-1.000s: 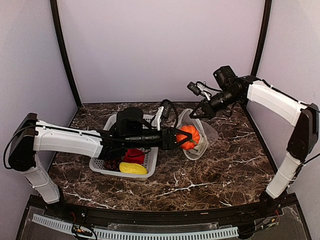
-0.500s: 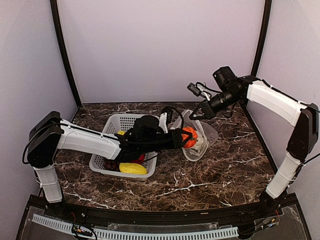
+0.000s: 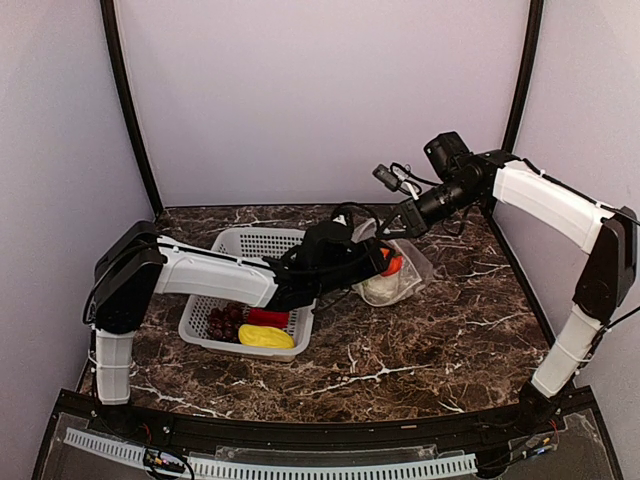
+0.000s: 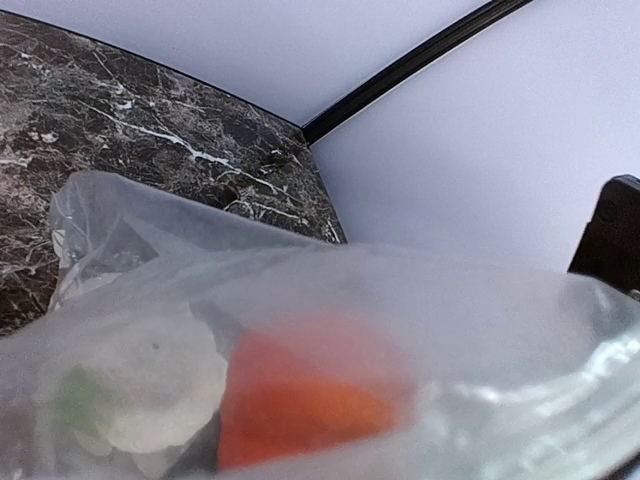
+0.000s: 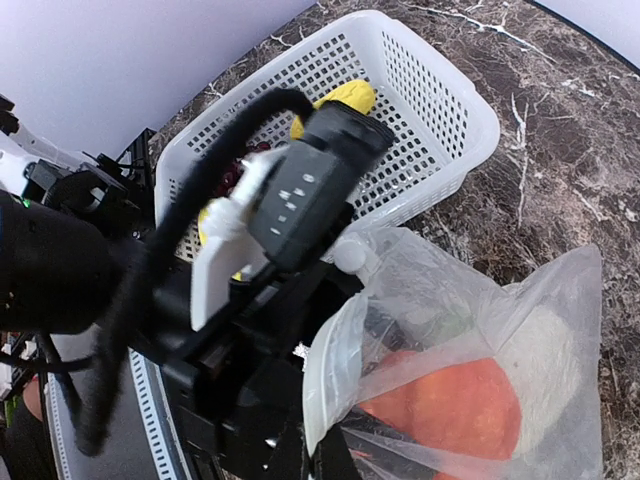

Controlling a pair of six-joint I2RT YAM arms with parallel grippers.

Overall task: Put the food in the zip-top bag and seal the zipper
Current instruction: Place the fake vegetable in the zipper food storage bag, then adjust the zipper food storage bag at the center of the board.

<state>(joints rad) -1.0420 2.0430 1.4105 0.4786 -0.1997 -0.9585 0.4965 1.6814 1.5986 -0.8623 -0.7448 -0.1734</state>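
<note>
Left gripper (image 3: 385, 263) is pushed into the mouth of the clear floppy plastic zip-top bag (image 3: 415, 268), entering from the bag's 9 o'clock side. Its fingers are buried behind film in every view, so I cannot tell if it is clamped or released. The round orange toy pumpkin (image 3: 393, 265) sits right at its tip, inside the bag and touching the white toy cauliflower (image 3: 378, 289). The bag lies on the dark marble table (image 3: 450, 340) at about 2 o'clock from table centre. Right gripper (image 3: 397, 224) looks pinched onto the bag's mouth edge at its 11 o'clock corner, lifting it open. The zipper strip is too thin to make out.

Risks, as judgement:
- The pumpkin is near the mouth, so a release there could let it roll out.
- Pulling the left gripper out may drag the floppy film along or tip the bag.
- If the right pinch slips, the mouth collapses onto the left fingers.
- The black cable loop (image 3: 350, 212) on the left wrist hangs just beside the bag rim and could snag.

Around: the grey perforated plastic basket (image 3: 228, 243) is at 9 o'clock, holding the dark purple grape bunch (image 3: 222, 322), red toy pepper (image 3: 268, 317), yellow toy corn piece (image 3: 266, 337) and another yellow item. That is at least 4 items not yet bagged. The left forearm stretches over the basket, partly covering it.
</note>
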